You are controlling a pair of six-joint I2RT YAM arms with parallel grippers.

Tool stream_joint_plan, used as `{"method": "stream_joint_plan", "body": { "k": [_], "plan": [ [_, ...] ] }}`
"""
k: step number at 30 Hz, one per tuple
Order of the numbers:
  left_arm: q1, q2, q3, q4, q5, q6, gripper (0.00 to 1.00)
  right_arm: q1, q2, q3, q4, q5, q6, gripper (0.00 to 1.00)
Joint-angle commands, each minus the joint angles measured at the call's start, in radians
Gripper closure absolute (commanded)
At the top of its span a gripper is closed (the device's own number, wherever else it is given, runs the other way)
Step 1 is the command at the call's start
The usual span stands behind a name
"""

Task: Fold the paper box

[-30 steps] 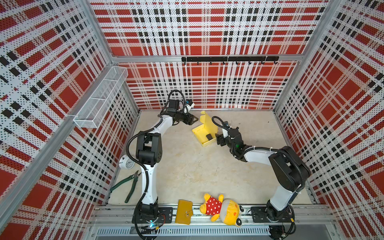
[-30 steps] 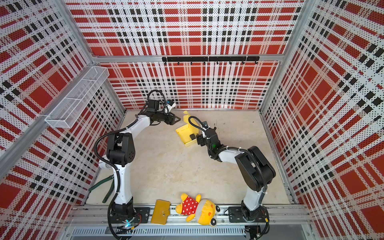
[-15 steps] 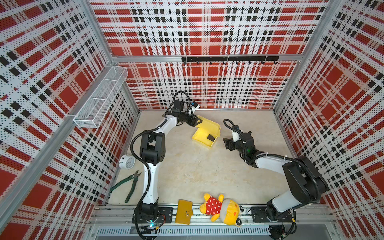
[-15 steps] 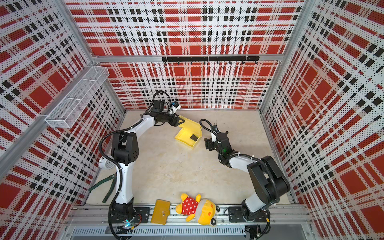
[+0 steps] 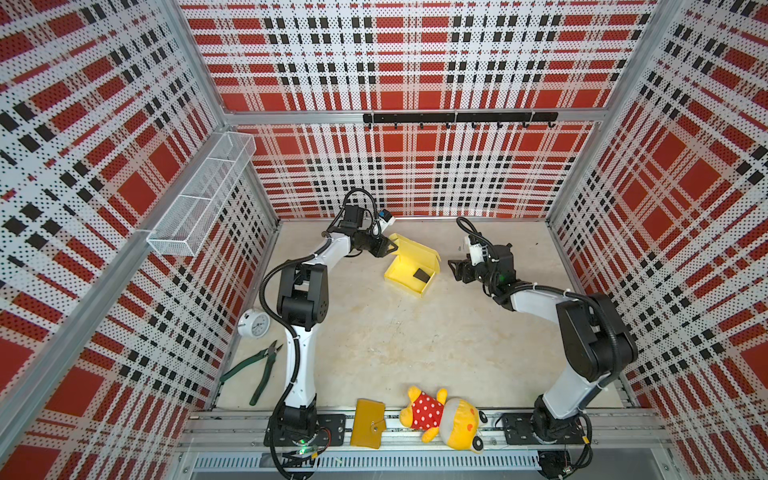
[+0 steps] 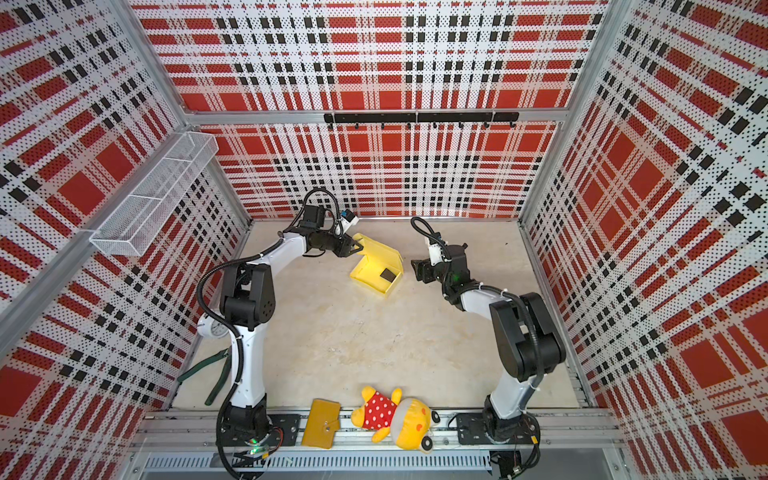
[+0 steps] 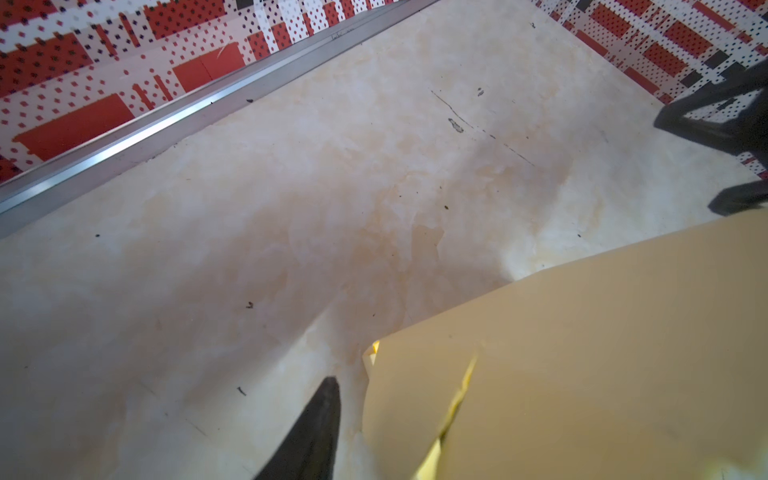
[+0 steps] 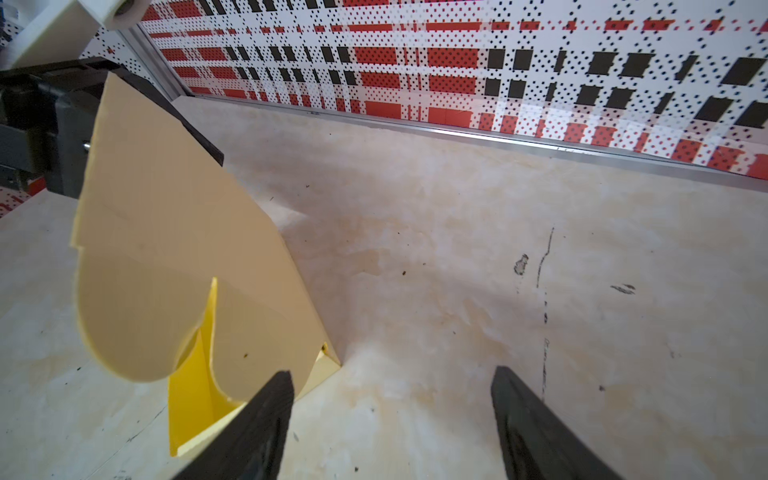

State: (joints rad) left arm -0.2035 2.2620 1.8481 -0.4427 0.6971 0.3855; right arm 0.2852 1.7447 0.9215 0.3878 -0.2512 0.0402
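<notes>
The left gripper [image 5: 390,248] is standing at the back corner of the raised lid of the paper box [image 5: 402,272], the card hiding whether its jaws are pinching it. The pale yellow box is sitting half-open on the table [image 5: 415,353] near the back wall, between both arms. The right gripper [image 5: 454,270] is hovering just beside it, jaws spread, holding nothing.

My left arm [image 5: 332,254] stretches toward the bench's [image 5: 415,340] far edge, with the left gripper [image 5: 390,249] jaws partly apart. My right gripper [image 5: 456,271] hangs wide open.
</notes>
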Motion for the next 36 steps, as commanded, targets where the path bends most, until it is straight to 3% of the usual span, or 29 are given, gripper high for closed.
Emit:
{"method": "stream_joint_plan", "body": {
  "k": [1,36],
  "plan": [
    [0.001,-0.044,0.013,-0.012,0.013,0.014,0.62,-0.001,0.047,0.05,-0.016,-0.108,-0.035,0.23],
    [-0.045,-0.079,-0.013,-0.025,0.012,-0.038,0.96,0.047,0.103,0.038,0.031,-0.245,-0.038,0.29]
  ]
}}
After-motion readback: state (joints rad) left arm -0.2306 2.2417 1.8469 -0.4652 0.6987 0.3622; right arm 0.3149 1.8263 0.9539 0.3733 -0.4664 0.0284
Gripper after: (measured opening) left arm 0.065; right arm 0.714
